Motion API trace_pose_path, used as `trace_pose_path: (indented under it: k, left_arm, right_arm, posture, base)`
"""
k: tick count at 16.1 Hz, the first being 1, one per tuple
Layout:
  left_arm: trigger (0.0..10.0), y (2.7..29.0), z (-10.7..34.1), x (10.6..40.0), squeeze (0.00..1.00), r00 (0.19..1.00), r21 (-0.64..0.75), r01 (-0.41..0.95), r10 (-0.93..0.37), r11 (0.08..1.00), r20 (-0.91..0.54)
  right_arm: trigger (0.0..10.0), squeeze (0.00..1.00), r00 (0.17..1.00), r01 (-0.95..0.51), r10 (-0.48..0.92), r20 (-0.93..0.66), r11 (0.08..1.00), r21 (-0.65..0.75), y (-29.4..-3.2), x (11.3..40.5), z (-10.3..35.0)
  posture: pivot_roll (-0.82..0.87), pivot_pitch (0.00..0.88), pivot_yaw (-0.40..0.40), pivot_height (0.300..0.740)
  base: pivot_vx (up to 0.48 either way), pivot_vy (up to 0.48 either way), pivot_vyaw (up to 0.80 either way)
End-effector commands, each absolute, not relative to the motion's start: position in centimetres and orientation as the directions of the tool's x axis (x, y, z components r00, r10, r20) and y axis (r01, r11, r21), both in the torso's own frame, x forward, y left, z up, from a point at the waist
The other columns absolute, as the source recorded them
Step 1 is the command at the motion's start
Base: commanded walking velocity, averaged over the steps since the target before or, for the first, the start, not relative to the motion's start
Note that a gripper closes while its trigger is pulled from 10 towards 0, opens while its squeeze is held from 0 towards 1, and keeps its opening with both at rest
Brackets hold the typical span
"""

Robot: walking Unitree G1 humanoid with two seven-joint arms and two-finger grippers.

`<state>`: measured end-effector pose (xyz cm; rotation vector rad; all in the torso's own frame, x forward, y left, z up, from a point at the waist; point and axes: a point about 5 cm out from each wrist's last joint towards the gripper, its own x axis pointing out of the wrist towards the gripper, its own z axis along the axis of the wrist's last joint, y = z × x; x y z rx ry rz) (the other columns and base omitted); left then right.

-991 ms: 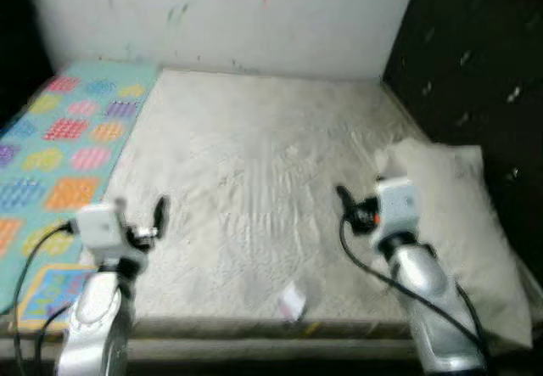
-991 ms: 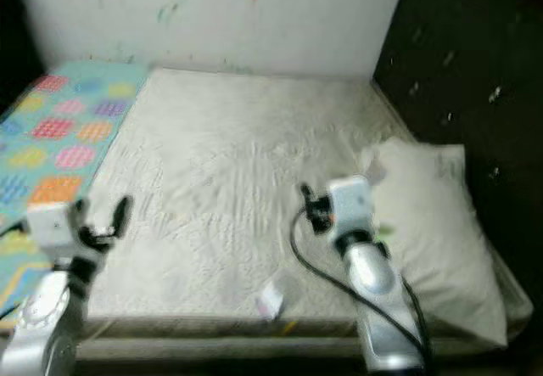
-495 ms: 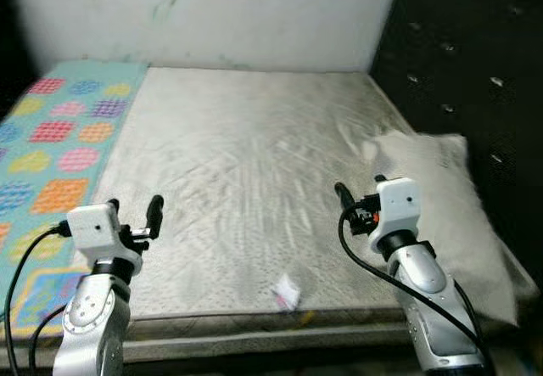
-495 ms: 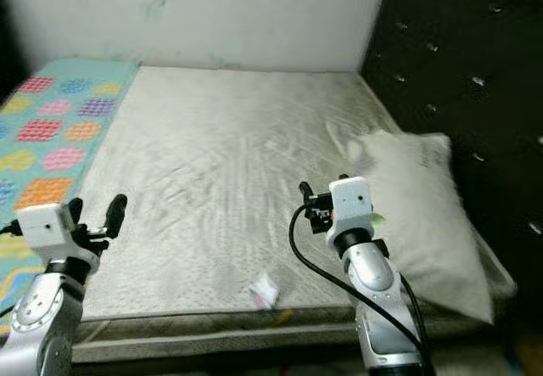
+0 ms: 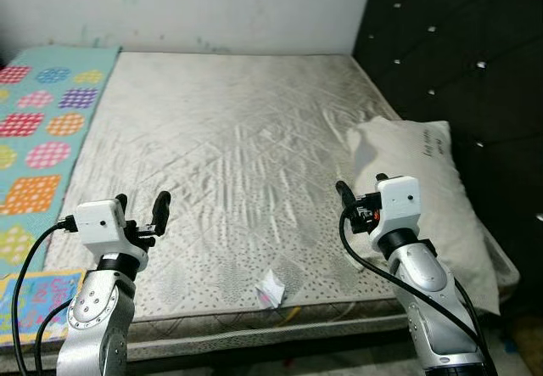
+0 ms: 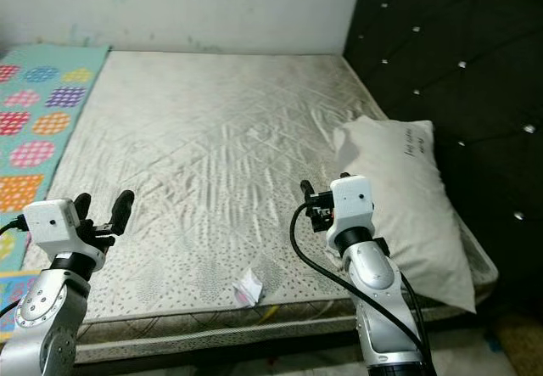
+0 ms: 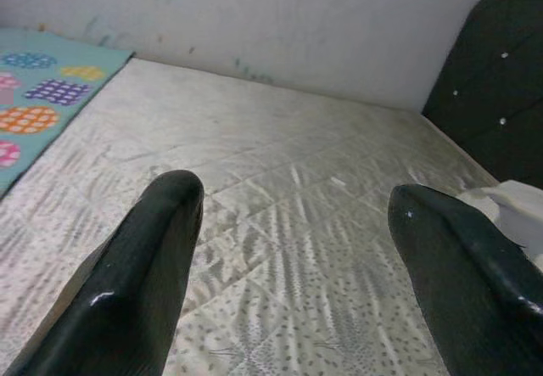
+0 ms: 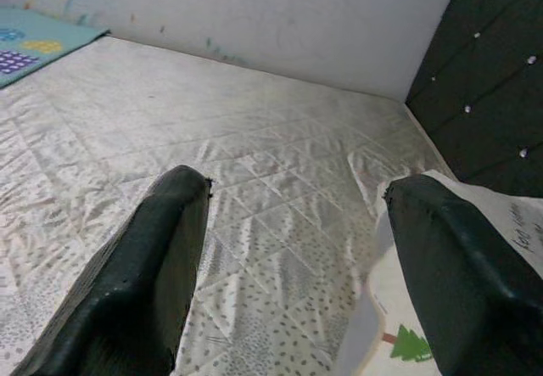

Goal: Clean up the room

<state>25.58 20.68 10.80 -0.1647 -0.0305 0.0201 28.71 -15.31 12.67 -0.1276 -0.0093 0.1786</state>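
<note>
A small crumpled white scrap [image 5: 271, 290] lies on the pale quilted mattress [image 5: 229, 130] close to its front edge, between my two arms. My left gripper [image 5: 142, 201] hovers open over the front left part of the bed, left of the scrap and holding nothing. Over the front right part my right gripper [image 5: 361, 187] is open too, beside a white pillow [image 5: 428, 198]. In the left wrist view the black fingers [image 7: 144, 257] frame bare mattress. The pillow's corner [image 8: 399, 325] lies between the fingers in the right wrist view.
A colourful patterned blanket [image 5: 38, 121] covers the bed's left side. A black tufted headboard [image 5: 458, 45] rises on the right behind the pillow. A marked white wall [image 5: 204, 7] runs along the far side. The bed's front edge [image 5: 254, 325] is just below my arms.
The whole picture has shifted and sharpened as the camera moved, bringing in more of the headboard. Both arms have moved a little with fingers spread.
</note>
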Motion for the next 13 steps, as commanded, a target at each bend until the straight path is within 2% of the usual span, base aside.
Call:
trace_pose_path:
  k: [1,13]
  left_arm:
    - [10.0,20.76,10.86,25.53,0.0,1.0,-0.164,-0.01,0.015,0.986,0.025]
    - [10.0,20.76,10.69,25.38,0.0,1.0,-0.144,-0.016,0.018,0.989,0.011]
  right_arm:
    - [10.0,0.0,0.983,-0.181,0.182,0.0,0.973,-0.145,-15.41,28.82,12.82]
    - [10.0,0.0,0.985,-0.17,0.17,-0.016,0.979,-0.112,-15.99,28.7,12.54]
  posture:
    - [-0.05,0.0,-0.066,0.74]
    - [-0.05,0.0,-0.064,0.74]
  base:
    - [0.0,0.0,0.0]
    - [0.0,0.0,0.0]
